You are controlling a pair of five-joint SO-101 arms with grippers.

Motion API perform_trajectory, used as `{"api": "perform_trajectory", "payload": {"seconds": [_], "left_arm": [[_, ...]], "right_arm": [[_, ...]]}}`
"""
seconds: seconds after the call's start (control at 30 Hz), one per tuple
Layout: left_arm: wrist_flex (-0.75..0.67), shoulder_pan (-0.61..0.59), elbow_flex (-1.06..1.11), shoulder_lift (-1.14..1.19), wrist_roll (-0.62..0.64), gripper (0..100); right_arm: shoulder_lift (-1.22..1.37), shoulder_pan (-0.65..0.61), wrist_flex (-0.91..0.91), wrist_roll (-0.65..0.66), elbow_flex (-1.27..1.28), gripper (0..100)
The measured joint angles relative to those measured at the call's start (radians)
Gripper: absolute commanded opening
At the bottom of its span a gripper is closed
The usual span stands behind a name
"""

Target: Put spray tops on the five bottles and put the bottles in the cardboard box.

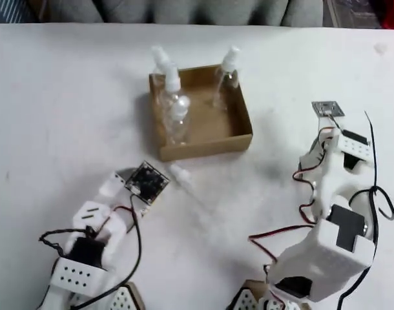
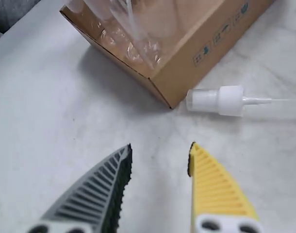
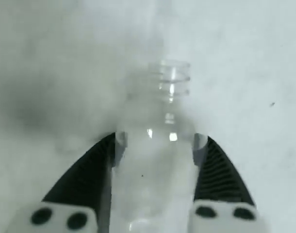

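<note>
Hobby or home robotics setup, likely: white table (image 1: 55,97) against grey upholstered cushions (image 1: 184,10), exposed wiring (image 1: 300,174).

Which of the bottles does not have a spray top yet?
The bottle in the right gripper: its threaded neck is bare, while the bottles in the cardboard box carry white tops.

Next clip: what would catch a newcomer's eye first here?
The cardboard box at mid-table holds several bottles with spray tops. A loose spray top lies on the table just outside the box, ahead of the open left gripper. The right gripper clamps an uncapped clear bottle.
</note>
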Motion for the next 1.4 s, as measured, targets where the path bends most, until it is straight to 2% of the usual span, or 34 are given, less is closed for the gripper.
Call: {"api": "perform_trajectory", "payload": {"seconds": [0.33,0.43,0.57,0.8,1.0,1.17,1.4], "left_arm": [[0.000,0.000,0.000,0.000,0.018,18],[0.011,0.000,-0.014,0.000,0.109,18],[0.126,0.000,-0.103,0.000,0.222,25],[0.269,0.049,-0.249,0.000,0.437,24],[0.259,0.146,-0.299,0.000,0.712,24],[0.181,0.209,-0.299,0.008,0.878,24],[0.034,0.218,-0.305,0.282,1.007,24]], "right_arm": [[-0.011,-0.002,0.146,-0.028,-0.014,1.7],[-0.066,-0.003,0.215,-0.028,-0.014,1.7],[-0.176,-0.003,0.301,-0.028,-0.014,1.7],[-0.272,-0.006,0.319,-0.020,0.023,1.7],[-0.272,-0.014,0.319,-0.006,0.023,1.7],[-0.272,-0.023,0.319,-0.006,0.023,1.7],[-0.272,-0.035,0.328,-0.006,0.023,1.7]]}}
